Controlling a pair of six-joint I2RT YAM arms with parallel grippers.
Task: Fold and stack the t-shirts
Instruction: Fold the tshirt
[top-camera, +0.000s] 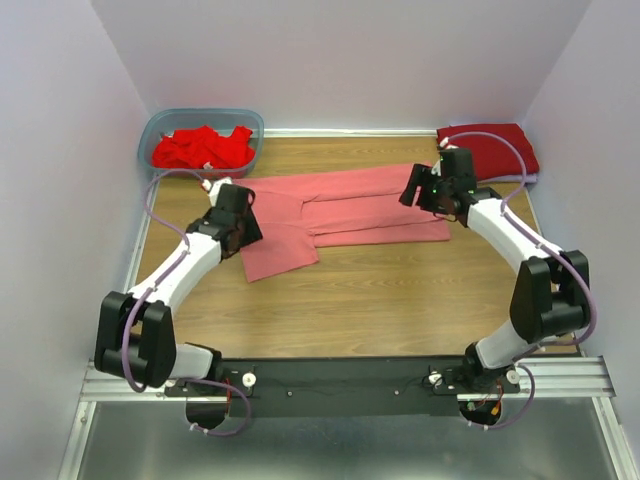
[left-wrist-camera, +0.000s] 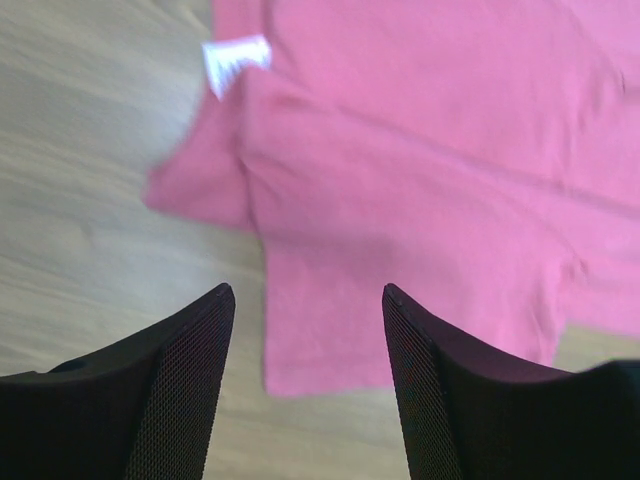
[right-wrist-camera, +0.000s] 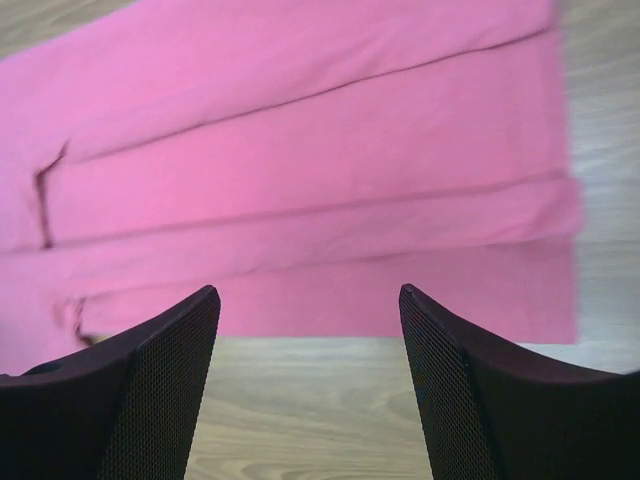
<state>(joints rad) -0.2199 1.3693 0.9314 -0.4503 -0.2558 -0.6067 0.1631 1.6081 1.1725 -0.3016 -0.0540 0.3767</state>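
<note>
Noted salmon-pink t-shirt (top-camera: 340, 205) lying flat on the wooden table (top-camera: 350, 310), long sides folded inward, one flap spreading out at its near-left corner. Found left gripper (left-wrist-camera: 305, 295) hovering above that shirt's left end, fingers apart, clamping nothing; white label (left-wrist-camera: 235, 60) visible at the shirt's edge beyond. Found right gripper (right-wrist-camera: 305, 295) above the shirt's right end, fingers likewise apart and empty. Observed bright red t-shirts (top-camera: 200, 148) heaped in a blue-grey tub (top-camera: 200, 116) beyond the shirt's left end. Recorded folded crimson t-shirt (top-camera: 495, 150) beyond its right end.
</note>
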